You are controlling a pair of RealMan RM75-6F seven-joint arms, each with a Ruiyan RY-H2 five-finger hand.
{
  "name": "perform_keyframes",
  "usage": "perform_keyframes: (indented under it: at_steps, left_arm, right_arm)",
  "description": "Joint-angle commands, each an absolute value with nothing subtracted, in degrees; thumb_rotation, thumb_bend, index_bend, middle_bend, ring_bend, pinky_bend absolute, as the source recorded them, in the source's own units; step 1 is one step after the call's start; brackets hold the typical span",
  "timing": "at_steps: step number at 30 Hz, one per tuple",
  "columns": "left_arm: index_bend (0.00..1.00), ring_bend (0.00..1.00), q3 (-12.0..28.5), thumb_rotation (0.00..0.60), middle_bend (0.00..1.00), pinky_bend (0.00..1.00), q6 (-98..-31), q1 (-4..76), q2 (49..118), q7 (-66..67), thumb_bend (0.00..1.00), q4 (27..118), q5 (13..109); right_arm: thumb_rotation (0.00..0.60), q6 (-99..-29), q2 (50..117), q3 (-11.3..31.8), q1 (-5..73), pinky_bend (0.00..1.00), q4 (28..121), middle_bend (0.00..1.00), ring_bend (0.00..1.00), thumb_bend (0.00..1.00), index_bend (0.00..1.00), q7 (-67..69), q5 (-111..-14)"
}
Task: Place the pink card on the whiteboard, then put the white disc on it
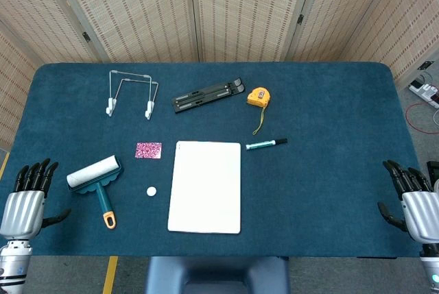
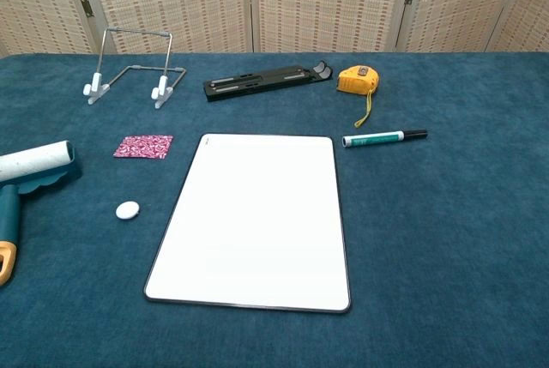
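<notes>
left hand (image 1: 26, 198) and right hand (image 1: 415, 198) empty, fingers apart; pink card (image 1: 148, 150) and white disc (image 1: 151, 190) lie left of whiteboard (image 1: 206, 186); flat card may slip from fingertips; disc may roll

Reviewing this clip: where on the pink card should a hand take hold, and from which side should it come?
The pink card lies flat on the table, left of the whiteboard, so nothing sticks up to wrap. Probably best pinched across its short edges from above. The left hand, open at the table's near-left edge, is the nearer one; the lint roller lies between, so it should come over that.
</notes>
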State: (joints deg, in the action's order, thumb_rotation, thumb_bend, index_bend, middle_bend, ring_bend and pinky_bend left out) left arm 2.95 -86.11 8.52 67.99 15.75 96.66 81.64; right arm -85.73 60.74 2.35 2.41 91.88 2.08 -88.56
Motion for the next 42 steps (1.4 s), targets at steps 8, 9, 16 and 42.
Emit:
perform_keyframes:
  at_steps: [8, 9, 16, 42]
  left_arm:
    - [0.09, 0.07, 3.13, 0.6, 0.08, 0.0, -85.8, 8.3, 67.77, 16.51, 0.11, 97.42, 81.77]
    - [0.09, 0.07, 3.18, 0.6, 0.08, 0.0, -85.91, 8.24, 67.74, 16.45, 0.11, 97.45, 81.81]
    - [0.09, 0.07, 3.78, 0.6, 0.07, 0.0, -85.67, 8.69, 67.4, 16.32, 0.11, 97.51, 82.49]
    - [0.18, 0.07, 13.68, 0.6, 0.08, 0.0, -58.61, 32.33, 69.71, 21.12, 0.13, 93.36, 74.46]
  right_arm:
    - [0.6, -85.39, 60.93, 2.24, 2.56, 0.12, 91.43, 0.12, 0.18, 0.37, 0.03, 2.57, -88.34]
    - [0.6, -85.5, 60.91, 2.24, 2.55, 0.12, 91.46, 0.12, 0.18, 0.37, 0.03, 2.59, -88.43]
    - [0.6, -86.3, 60.6, 2.25, 2.27, 0.12, 91.67, 0.12, 0.18, 0.37, 0.03, 2.57, -88.65]
    - [0.6, -88.12, 58.92, 2.33, 1.85, 0.12, 93.32, 0.12, 0.18, 0.37, 0.03, 2.57, -89.89]
